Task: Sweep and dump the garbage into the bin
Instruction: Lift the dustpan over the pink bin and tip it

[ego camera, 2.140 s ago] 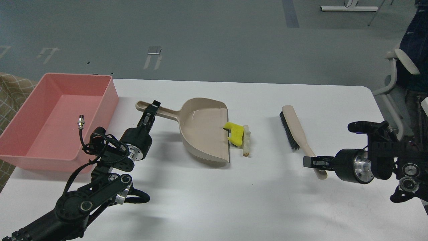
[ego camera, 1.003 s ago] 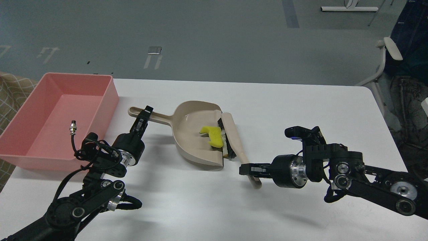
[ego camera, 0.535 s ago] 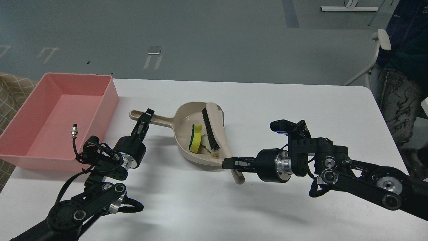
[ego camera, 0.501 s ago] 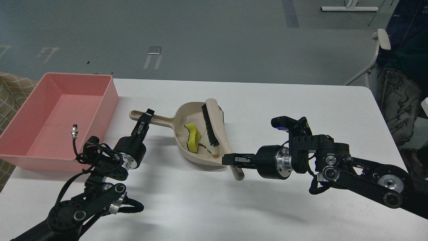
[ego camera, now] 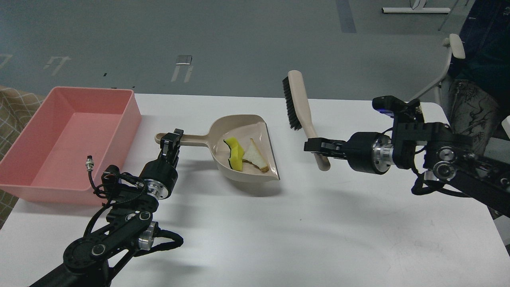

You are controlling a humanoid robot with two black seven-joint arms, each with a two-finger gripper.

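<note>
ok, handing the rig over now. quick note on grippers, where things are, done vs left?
Left gripper: shut on the dustpan handle, pan tilted up at its open edge.
Right gripper: shut on the brush handle, brush held in the air right of the pan.
Garbage: yellow chunk and off-white scrap both lie in the pan.
Bin: at the table's left, nothing in it.
Done: sweeping. Left: carry the pan to the bin and tip it.

I can't read any text, label, brand or number from here. The pink bin point(ego camera: 67, 139), the dustpan point(ego camera: 243, 153), the brush point(ego camera: 301, 105) and the white table point(ego camera: 279, 231) all show plain surfaces.
</note>
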